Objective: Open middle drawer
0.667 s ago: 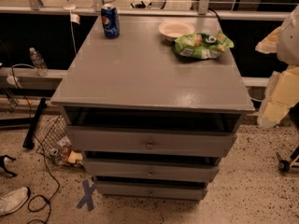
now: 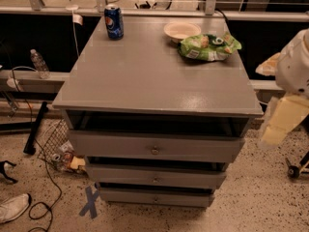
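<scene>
A grey cabinet (image 2: 145, 71) has three drawers stacked in its front. The middle drawer (image 2: 193, 177) is a low grey front with a small round metal knob (image 2: 155, 180) at its centre, and a dark gap shows above it. The taller top drawer (image 2: 203, 148) sits above it and the bottom drawer (image 2: 193, 197) below it. My gripper (image 2: 279, 124) shows as a pale cream shape under the white arm (image 2: 294, 66) at the right edge. It is beside the cabinet's right front corner, higher than the cabinet top, and apart from the middle drawer's knob.
On the cabinet top stand a blue soda can (image 2: 114, 21), a white bowl (image 2: 181, 31) and a green chip bag (image 2: 208, 46). A wire basket (image 2: 54, 140), cables, a shoe (image 2: 13, 208) and a blue tape cross (image 2: 90, 201) lie on the floor at left. A wheeled stand (image 2: 293, 169) is at right.
The pale gripper at the right edge has dropped slightly lower beside the cabinet. The drawers look the same.
</scene>
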Robot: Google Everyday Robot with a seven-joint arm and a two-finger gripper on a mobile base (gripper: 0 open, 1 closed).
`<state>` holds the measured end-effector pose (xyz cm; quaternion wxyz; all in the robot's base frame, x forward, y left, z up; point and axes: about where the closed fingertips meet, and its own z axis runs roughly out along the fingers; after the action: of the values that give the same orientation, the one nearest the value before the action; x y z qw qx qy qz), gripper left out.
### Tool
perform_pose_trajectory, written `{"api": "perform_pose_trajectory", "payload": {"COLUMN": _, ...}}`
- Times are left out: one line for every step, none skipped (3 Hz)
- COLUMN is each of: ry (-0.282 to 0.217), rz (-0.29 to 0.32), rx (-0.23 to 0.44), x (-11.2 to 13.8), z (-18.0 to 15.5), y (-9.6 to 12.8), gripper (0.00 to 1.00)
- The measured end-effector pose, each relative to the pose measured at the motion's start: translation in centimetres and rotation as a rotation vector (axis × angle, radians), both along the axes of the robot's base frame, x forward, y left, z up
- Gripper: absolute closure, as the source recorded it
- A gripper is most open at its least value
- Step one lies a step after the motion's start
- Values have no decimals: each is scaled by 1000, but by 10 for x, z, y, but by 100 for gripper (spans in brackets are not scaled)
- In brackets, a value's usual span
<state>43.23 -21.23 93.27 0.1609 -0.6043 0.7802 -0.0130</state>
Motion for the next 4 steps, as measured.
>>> {"api": "perform_pose_trajectory", "payload": {"ry": 35, "rz": 19, "rx": 97, "x": -8, "z": -80, "y": 1, "gripper": 0}}
{"api": "perform_pose_trajectory", "payload": {"ry": 54, "rz": 32, "rx": 160, "x": -12, "z": -132, "y": 3, "gripper": 0}}
{"api": "perform_pose_trajectory", "payload": {"ry": 98, "rz": 59, "rx": 231, "x": -13, "z": -183, "y": 14, "gripper": 0}}
{"api": "perform_pose_trajectory", "payload": {"ry": 109, "rz": 64, "rx": 244, "x": -13, "z": -194, "y": 16, "gripper": 0}}
